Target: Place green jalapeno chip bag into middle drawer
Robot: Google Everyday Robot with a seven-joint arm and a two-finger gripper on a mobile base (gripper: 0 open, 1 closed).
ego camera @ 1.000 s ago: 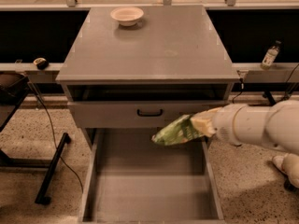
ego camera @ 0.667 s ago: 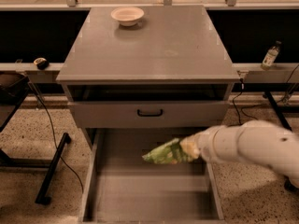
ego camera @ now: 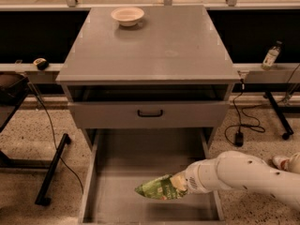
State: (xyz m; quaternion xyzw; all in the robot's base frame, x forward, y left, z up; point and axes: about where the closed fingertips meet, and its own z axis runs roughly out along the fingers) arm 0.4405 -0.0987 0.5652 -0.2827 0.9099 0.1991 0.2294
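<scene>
Green jalapeno chip bag (ego camera: pixel 157 190) juts out to the left of the gripper (ego camera: pixel 180 184), which is clamped on the bag's right end. Both are over the front right part of the open middle drawer (ego camera: pixel 140 161), whose gray floor spreads left of the gripper. Beyond the gripper is a drawer front (ego camera: pixel 112 115) with a black handle. Farther back, a pale bowl (ego camera: pixel 127 16) sits on the cabinet top (ego camera: pixel 154 46).

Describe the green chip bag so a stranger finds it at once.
Find the gray cabinet, then the wide gray drawer box pulled out below it. Over its floor, the robot's gripper holds a small wrinkly green foil snack bag, green against the gray around it, far from the pale round bowl on top.
</scene>
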